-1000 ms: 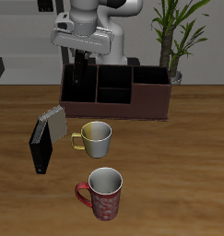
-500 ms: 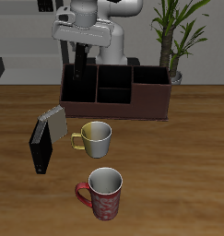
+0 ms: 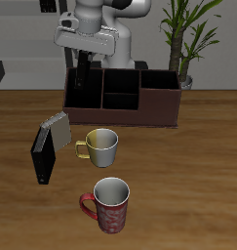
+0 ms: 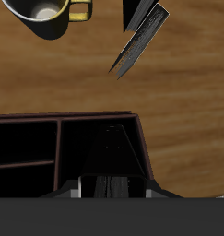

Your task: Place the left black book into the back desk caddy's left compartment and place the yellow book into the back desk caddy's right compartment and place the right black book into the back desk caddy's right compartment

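The table carries the back desk caddy near its rear edge. My gripper hangs over one end compartment, clamped on a black book standing upright. A second black book and the yellow book lean together beside the pale mug.

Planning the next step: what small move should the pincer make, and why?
Probably move down: the pincer holds a black book over the dark brown desk caddy, while another black book and a yellowish book lean together on the table, not yet fetched.
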You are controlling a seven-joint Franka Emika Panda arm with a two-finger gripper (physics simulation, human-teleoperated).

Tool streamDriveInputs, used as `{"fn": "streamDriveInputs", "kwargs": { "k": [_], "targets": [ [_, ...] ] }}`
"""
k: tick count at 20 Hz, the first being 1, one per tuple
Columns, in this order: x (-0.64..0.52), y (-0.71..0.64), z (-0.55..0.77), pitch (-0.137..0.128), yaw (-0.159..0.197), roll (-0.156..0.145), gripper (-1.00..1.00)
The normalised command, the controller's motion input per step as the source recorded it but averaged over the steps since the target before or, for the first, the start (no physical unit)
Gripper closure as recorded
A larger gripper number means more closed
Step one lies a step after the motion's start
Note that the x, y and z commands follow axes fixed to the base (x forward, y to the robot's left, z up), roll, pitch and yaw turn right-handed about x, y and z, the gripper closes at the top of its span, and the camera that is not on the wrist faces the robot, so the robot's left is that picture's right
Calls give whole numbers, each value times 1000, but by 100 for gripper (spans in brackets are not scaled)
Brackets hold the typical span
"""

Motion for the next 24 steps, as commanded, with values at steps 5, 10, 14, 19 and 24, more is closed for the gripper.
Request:
{"fn": "streamDriveInputs", "kwargs": {
  "k": [5, 10, 14, 19, 24],
  "targets": [
    [19, 50, -196, 41, -17, 27, 100],
    [47, -12, -157, 21, -8, -1, 100],
    [74, -50, -233, 46, -33, -14, 100],
    [84, -43, -211, 28, -22, -5, 100],
    [88, -46, -220, 43, -28, -13, 100]
  ]
}}
